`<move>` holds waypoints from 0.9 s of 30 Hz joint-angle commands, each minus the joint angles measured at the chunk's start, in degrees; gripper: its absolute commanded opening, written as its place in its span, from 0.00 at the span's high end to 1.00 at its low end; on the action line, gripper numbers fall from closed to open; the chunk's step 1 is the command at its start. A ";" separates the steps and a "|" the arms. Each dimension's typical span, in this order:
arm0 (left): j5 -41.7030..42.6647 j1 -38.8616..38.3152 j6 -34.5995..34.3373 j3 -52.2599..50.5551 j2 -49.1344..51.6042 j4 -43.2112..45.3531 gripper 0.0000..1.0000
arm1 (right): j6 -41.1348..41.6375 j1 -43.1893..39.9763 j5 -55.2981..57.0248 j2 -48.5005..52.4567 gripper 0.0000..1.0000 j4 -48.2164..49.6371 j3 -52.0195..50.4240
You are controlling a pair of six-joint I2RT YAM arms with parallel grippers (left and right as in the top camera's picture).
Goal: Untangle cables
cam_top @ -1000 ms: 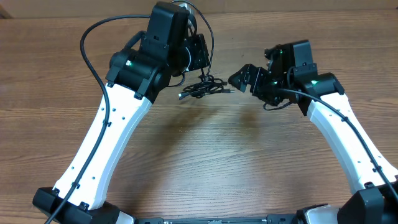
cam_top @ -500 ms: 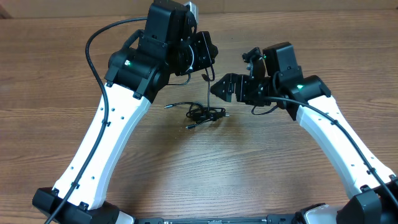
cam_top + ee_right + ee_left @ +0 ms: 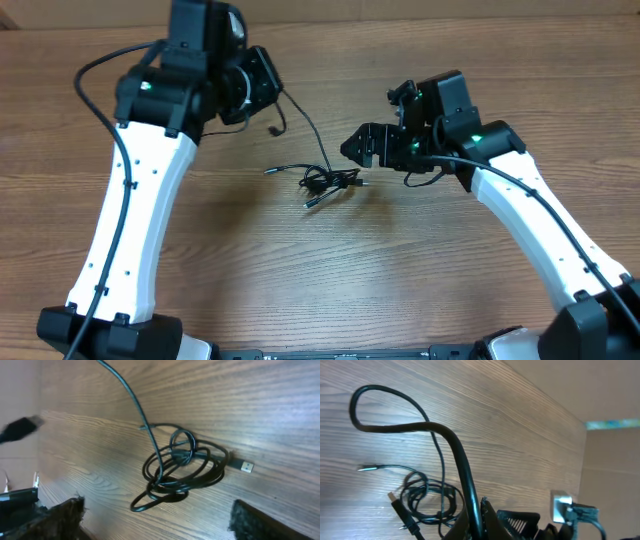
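- The cables lie as a small knot of black loops flat on the table. They sit about mid-width, in its far half, between the two arms.
- A thin tail runs left from the knot to a silvery tip. A flat plug sticks out on the opposite side, toward the right arm. Both rest on the wood.
- One strand climbs out of the knot and arcs up and leftward, clear of the table.
- The left gripper is clenched on that strand. It is raised behind and left of the knot, well apart from it, and a short end dangles beneath it. In its wrist view the strand bows out in a wide loop before dropping to the knot.
- The right gripper is released, its jaws wide with nothing between them. It sits just right of the knot and a little farther back, and the plug points its way. From above I cannot tell how high it stands over the wood.
- The near half of the table is bare wood between the two white arms, and a broad bare stretch lies left of the silvery tip.
- The far edge, where the wood meets the wall, runs close behind the left gripper, so room is tightest there.
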 commanded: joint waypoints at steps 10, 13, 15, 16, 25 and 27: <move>-3.04 0.28 2.71 1.27 -1.27 -1.99 0.96 | -1.57 6.21 0.00 6.71 0.20 -2.03 -0.42; -3.85 0.28 2.78 1.27 -1.27 -2.95 0.96 | -1.16 6.25 0.00 6.75 0.27 -2.36 -0.42; -3.82 0.28 2.78 1.20 -1.27 -3.19 0.96 | -1.09 6.25 -0.02 6.80 0.30 -2.45 -0.42; -3.82 0.28 2.75 1.20 -1.27 -3.21 0.96 | -0.74 6.29 -0.02 6.82 0.31 -2.45 -0.42; -3.82 0.28 2.75 1.16 -1.27 -3.61 0.96 | 11.54 8.37 -0.13 6.97 0.39 -0.76 -0.42; -3.82 0.28 2.78 1.16 -1.27 -4.02 0.96 | 13.81 8.70 -0.28 6.97 0.40 -0.48 -0.42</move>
